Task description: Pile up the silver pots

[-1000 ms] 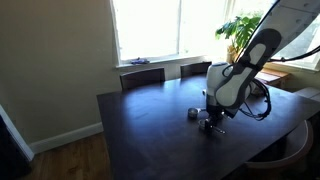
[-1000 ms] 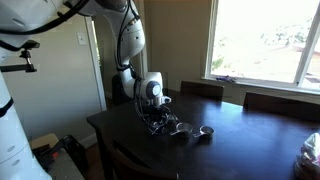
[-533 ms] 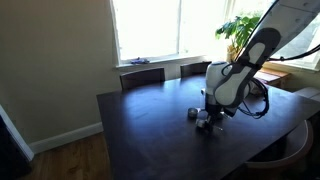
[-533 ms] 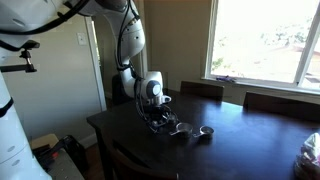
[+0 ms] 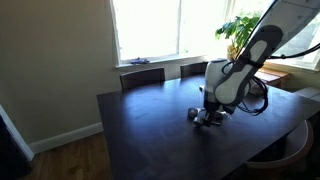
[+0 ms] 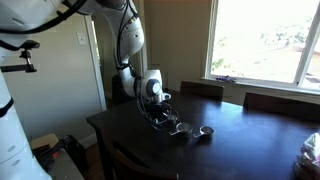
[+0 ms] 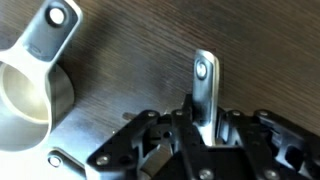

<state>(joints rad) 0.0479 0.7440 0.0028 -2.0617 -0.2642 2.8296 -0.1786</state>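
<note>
In the wrist view my gripper (image 7: 203,128) is shut on the flat handle of a silver pot (image 7: 206,82); the handle sticks out beyond the fingers and the pot's bowl is hidden under the gripper. A second silver pot (image 7: 28,92) with a holed handle sits on the dark table to the left, apart from the fingers. In both exterior views the gripper (image 5: 211,116) (image 6: 160,117) is low over the table. Small silver pots (image 6: 181,128) (image 6: 206,132) lie beside it, and one silver pot (image 5: 195,113) shows just to its side.
The dark wooden table (image 5: 150,125) has chairs (image 5: 142,76) along its window side. A leafy plant (image 5: 238,32) stands by the window. A light bundle (image 6: 311,150) lies at the table's edge.
The jaws have closed from partly open onto the pot's handle. The gripper sits slightly higher over the table than a second ago.
</note>
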